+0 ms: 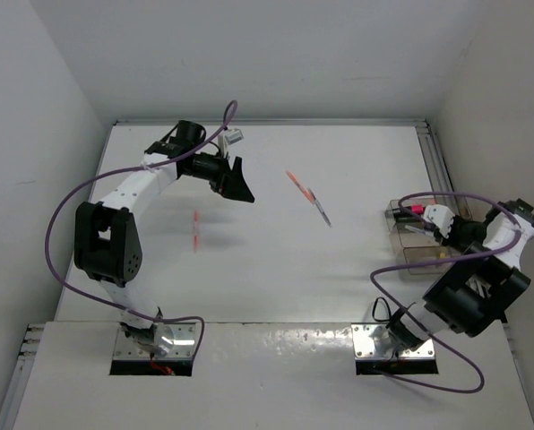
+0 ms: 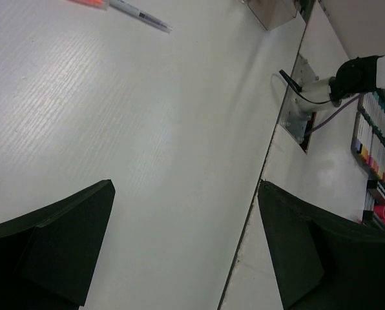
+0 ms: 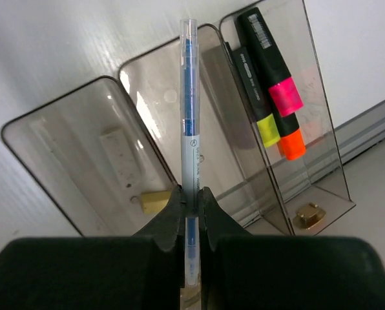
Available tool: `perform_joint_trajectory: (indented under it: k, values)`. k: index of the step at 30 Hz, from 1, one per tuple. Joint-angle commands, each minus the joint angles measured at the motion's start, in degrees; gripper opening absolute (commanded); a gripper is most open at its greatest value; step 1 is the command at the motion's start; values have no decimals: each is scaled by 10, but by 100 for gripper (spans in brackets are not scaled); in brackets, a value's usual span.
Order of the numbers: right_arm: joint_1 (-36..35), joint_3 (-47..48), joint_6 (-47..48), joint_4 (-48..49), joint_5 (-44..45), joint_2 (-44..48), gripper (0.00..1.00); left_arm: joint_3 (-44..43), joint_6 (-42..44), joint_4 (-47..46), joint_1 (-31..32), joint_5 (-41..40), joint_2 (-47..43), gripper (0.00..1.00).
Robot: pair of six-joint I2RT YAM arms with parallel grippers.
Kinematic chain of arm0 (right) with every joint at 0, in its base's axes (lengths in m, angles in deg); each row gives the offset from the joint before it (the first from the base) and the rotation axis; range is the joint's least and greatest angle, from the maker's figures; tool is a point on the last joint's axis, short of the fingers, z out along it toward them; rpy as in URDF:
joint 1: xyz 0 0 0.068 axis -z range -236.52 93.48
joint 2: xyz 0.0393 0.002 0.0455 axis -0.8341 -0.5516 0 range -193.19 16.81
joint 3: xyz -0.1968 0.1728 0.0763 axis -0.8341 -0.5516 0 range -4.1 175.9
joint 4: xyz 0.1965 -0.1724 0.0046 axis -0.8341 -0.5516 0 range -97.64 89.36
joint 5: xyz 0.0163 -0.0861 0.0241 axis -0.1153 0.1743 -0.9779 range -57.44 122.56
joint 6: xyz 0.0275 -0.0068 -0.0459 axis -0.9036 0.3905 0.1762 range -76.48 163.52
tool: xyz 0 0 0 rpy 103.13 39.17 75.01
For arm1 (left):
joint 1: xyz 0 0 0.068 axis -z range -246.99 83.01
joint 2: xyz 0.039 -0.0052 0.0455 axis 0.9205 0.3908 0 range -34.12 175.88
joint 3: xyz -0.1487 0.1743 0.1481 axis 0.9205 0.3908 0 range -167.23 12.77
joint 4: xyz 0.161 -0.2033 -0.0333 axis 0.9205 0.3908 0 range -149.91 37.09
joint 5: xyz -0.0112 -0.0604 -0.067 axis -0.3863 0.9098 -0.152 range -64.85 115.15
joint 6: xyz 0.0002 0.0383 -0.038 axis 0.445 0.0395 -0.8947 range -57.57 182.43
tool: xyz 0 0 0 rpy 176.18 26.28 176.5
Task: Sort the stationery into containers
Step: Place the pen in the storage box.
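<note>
My right gripper (image 3: 191, 194) is shut on a thin clear pen with blue ink (image 3: 190, 97) and holds it over the middle clear container (image 3: 173, 123). The left container (image 3: 70, 148) holds a white eraser (image 3: 118, 158) and a tan eraser (image 3: 154, 201). The right container (image 3: 289, 129) holds highlighters with pink (image 3: 287, 95), yellow (image 3: 268, 131) and orange (image 3: 292, 143) ends. In the top view the containers (image 1: 409, 240) sit at the right edge under my right gripper (image 1: 430, 219). My left gripper (image 1: 236, 185) is open and empty above the table. On the table lie a pink pen (image 1: 196, 230), an orange pen (image 1: 297, 183) and a grey pen (image 1: 322, 209).
The left wrist view shows my open left gripper (image 2: 186, 187) over bare table, with the grey pen (image 2: 141, 14) at the top. The table's metal rail (image 1: 435, 166) runs behind the containers. A small brass thing (image 3: 309, 215) sits inside the right container.
</note>
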Motion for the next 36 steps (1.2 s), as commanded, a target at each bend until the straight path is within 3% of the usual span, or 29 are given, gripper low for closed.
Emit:
perform_joint_trajectory:
  k: [1, 16, 29, 31, 36]
  values:
    - [11, 18, 403, 37, -48, -26, 0, -2, -4, -23, -5, 0, -14, 100]
    - [13, 31, 470, 135, -70, -107, 1, 6, 14, -12, -6, -38, -5, 100]
    - [9, 18, 497, 146, -62, -106, 36, -2, 13, -10, -12, -31, 3, 100]
    - [9, 15, 495, 144, -73, -101, 37, -3, 6, -16, -16, -50, -2, 100]
    - [-4, 5, 413, 89, -124, -38, 38, -27, -8, 5, -43, -213, -29, 100]
